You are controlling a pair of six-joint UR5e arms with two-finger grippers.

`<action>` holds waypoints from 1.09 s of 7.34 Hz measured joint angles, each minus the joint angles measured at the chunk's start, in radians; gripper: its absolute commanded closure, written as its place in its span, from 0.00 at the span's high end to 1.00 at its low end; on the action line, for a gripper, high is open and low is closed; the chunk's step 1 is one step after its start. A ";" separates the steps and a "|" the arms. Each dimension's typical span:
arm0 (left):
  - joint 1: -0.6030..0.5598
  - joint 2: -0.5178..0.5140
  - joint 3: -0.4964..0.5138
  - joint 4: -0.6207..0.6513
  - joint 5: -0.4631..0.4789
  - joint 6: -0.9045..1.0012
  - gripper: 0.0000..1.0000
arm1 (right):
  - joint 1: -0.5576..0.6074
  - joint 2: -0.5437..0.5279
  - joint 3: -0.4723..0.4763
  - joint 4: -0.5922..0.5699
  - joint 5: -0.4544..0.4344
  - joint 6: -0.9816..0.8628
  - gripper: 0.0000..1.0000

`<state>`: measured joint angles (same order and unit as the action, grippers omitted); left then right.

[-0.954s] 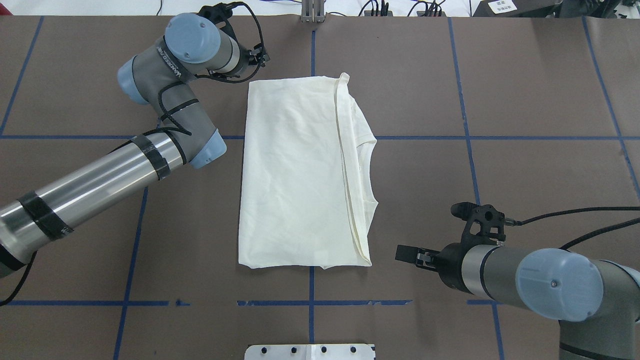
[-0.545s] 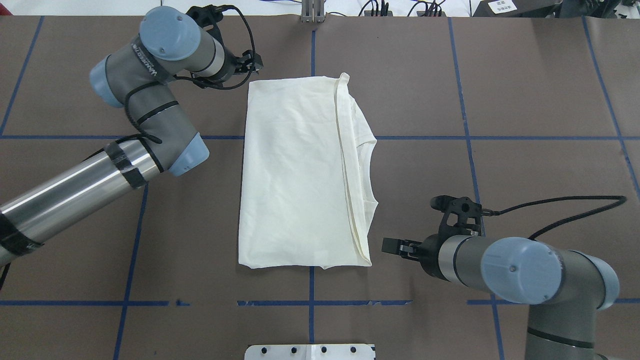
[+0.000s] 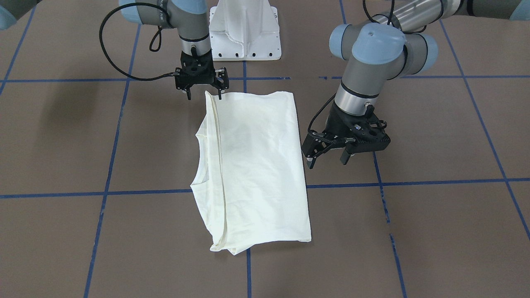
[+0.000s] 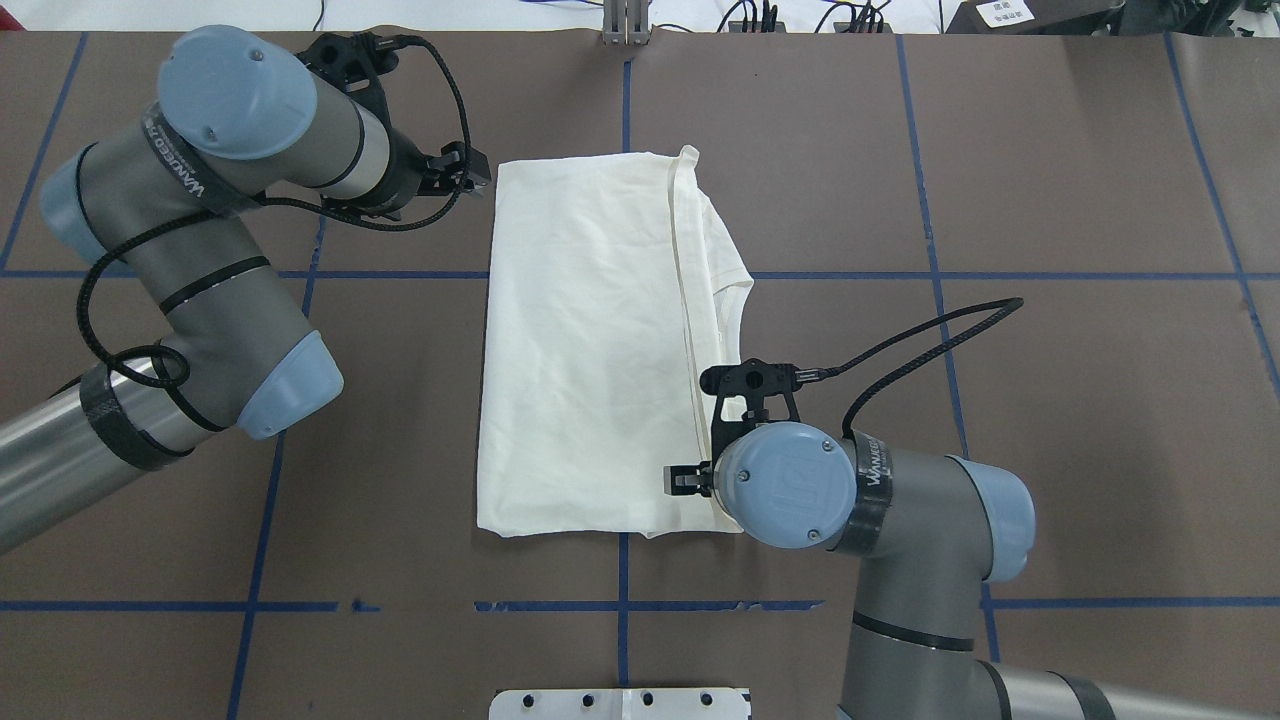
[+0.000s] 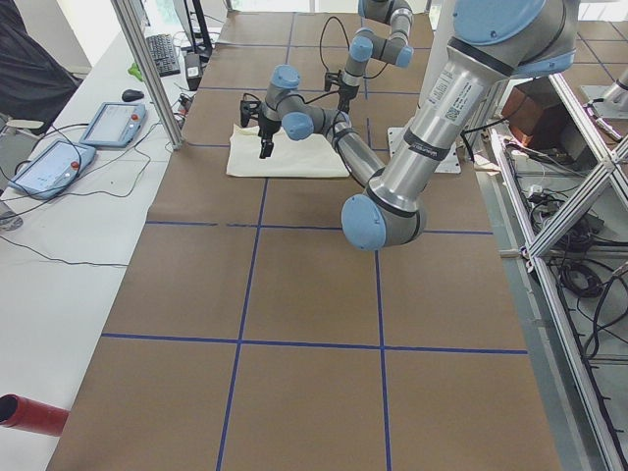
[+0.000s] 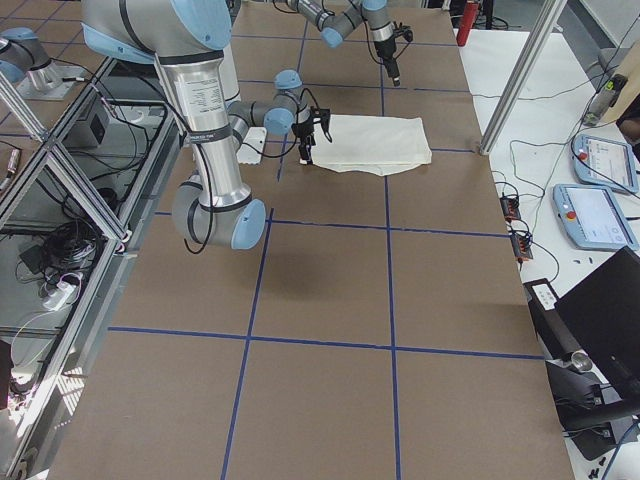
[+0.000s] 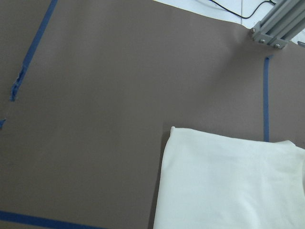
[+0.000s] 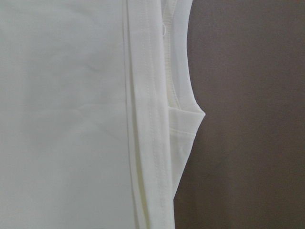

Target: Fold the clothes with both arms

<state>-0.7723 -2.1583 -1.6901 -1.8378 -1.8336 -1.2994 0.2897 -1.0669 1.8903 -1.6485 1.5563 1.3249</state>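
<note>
cream t-shirt (image 4: 590, 340) lies flat in the middle of the brown desk (image 4: 1050, 200), already folded into a long rectangle with its plain side up; no print shows. a stitched hem band (image 8: 147, 143) runs along its length on the robot's right side, and the ribbed neckline (image 8: 183, 102) pokes out from under that edge. the lengthwise folds look done. what seems left is at least one more fold across the length to make a compact bundle. that fold has not begun: neither tool has any cloth in it.

the left tool (image 3: 327, 159) hangs with its fingers apart near the shirt's far left corner, clear of the fabric. the right tool (image 3: 204, 94) hangs with its fingers spread wide at the near right corner, one finger over the hem edge; whether it touches the cloth cannot be told.

the front-facing view is the one that shows both tools' fingers apart; from overhead the right arm's own wrist hides most of its tool. the right wrist camera gives a close look at the hem stitching and the neckline, which are only thin lines from overhead. the left wrist camera shows just the shirt's corner, bare desk and an aluminium post (image 7: 276, 28) at the desk's far edge. the side views show both arms reaching in, but too small for detail.
</note>
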 measured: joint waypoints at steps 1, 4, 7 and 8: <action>0.003 0.005 -0.010 0.005 -0.001 0.000 1.00 | 0.000 0.019 -0.029 -0.016 0.002 -0.033 1.00; 0.011 0.008 -0.015 0.005 -0.003 -0.001 1.00 | 0.000 0.025 -0.062 -0.044 0.045 -0.074 1.00; 0.011 0.009 -0.014 0.002 -0.003 -0.001 1.00 | 0.000 0.023 -0.065 -0.075 0.087 -0.095 1.00; 0.011 0.009 -0.014 0.000 -0.004 -0.001 1.00 | 0.000 0.022 -0.065 -0.081 0.096 -0.097 1.00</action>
<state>-0.7609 -2.1492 -1.7046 -1.8375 -1.8373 -1.3008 0.2899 -1.0453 1.8251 -1.7295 1.6520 1.2280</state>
